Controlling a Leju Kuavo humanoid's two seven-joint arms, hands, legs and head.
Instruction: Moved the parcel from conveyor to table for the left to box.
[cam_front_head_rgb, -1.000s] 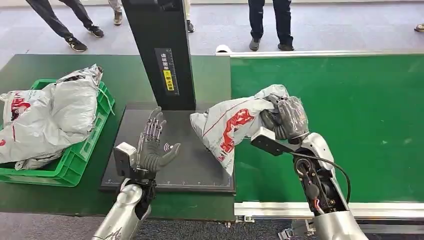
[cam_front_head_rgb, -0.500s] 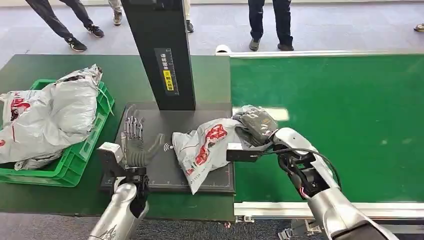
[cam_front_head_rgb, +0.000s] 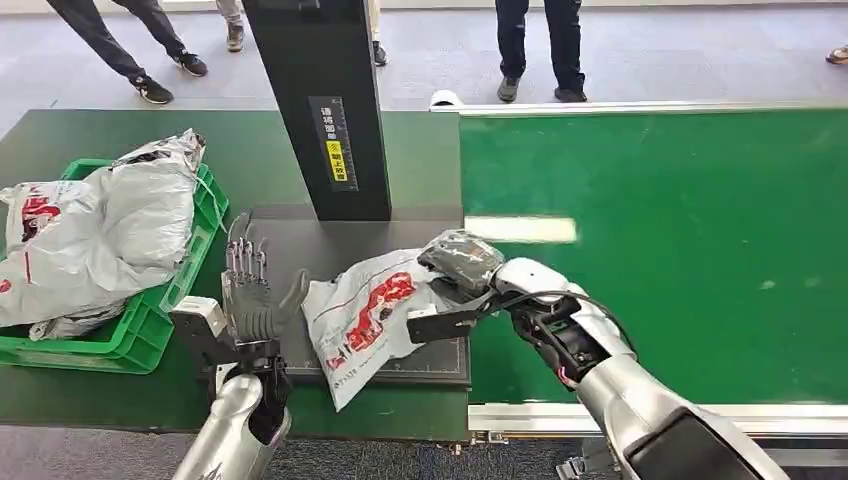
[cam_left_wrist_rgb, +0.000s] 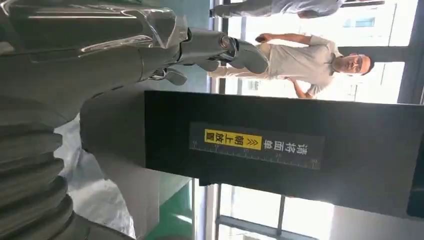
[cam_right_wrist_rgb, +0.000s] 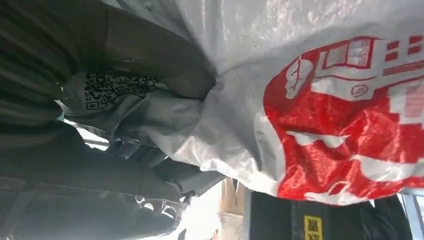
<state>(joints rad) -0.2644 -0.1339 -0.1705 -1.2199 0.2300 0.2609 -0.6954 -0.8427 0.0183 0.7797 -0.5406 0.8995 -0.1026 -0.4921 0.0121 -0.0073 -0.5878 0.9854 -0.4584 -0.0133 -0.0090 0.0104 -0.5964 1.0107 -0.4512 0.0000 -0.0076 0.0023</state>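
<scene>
A grey plastic parcel (cam_front_head_rgb: 365, 315) with red print lies across the black scanner plate (cam_front_head_rgb: 300, 255), its lower corner hanging past the plate's front edge. My right hand (cam_front_head_rgb: 458, 262) grips the parcel's right end; in the right wrist view the bag (cam_right_wrist_rgb: 320, 110) bunches against my fingers (cam_right_wrist_rgb: 125, 65). My left hand (cam_front_head_rgb: 250, 295) stands upright with fingers spread just left of the parcel, over the plate's left edge, holding nothing. The left wrist view shows its fingers (cam_left_wrist_rgb: 215, 47) extended in the air.
A green crate (cam_front_head_rgb: 165, 300) piled with grey parcels (cam_front_head_rgb: 100, 225) sits at the left on the dark table. A black scanner post (cam_front_head_rgb: 320, 105) rises behind the plate. The green conveyor belt (cam_front_head_rgb: 680, 240) stretches to the right. Several people stand at the far side.
My right hand carried the parcel leftward and down from the belt's edge onto the scanner plate. My left hand drew back to the left and toward me, still spread.
</scene>
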